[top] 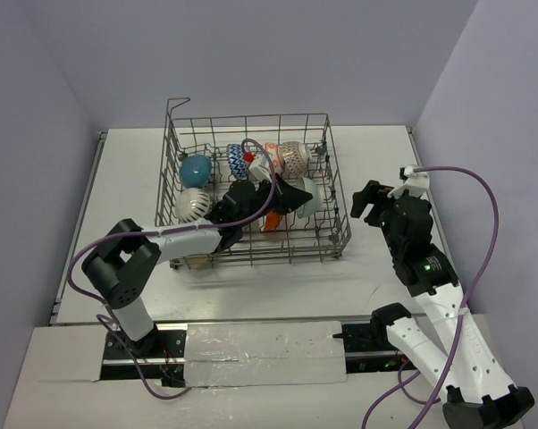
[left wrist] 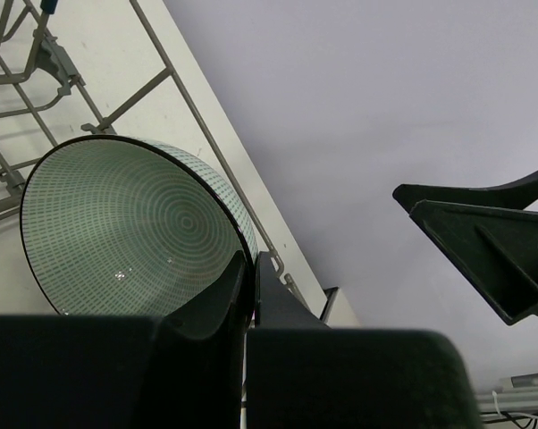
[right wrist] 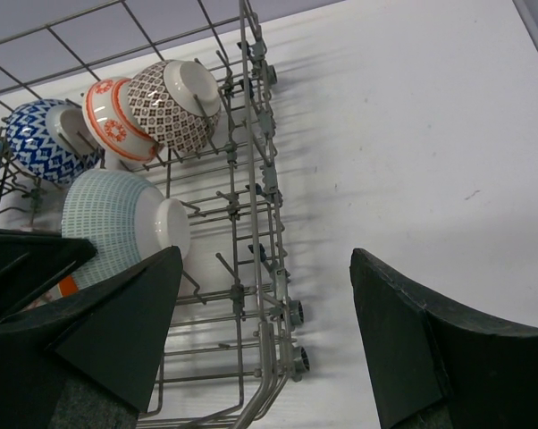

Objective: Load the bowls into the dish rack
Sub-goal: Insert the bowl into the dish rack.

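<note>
As left gripper (left wrist: 251, 277) clamps green bowl (left wrist: 126, 232) in dish rack (top: 251, 117), right gripper (right wrist: 264, 264) hangs, jaws apart.
It's at the rack's three o'clock, over the worktop (right wrist: 412, 134).

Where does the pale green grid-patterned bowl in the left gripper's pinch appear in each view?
Top external: green bowl on edge in the dish rack's right half.
Left wrist: left centre, large, inside showing, rim pinched by the left gripper.
Right wrist: left centre, patterned outside and white foot showing.
Shared landmark: the dish rack's right side wall.
</note>
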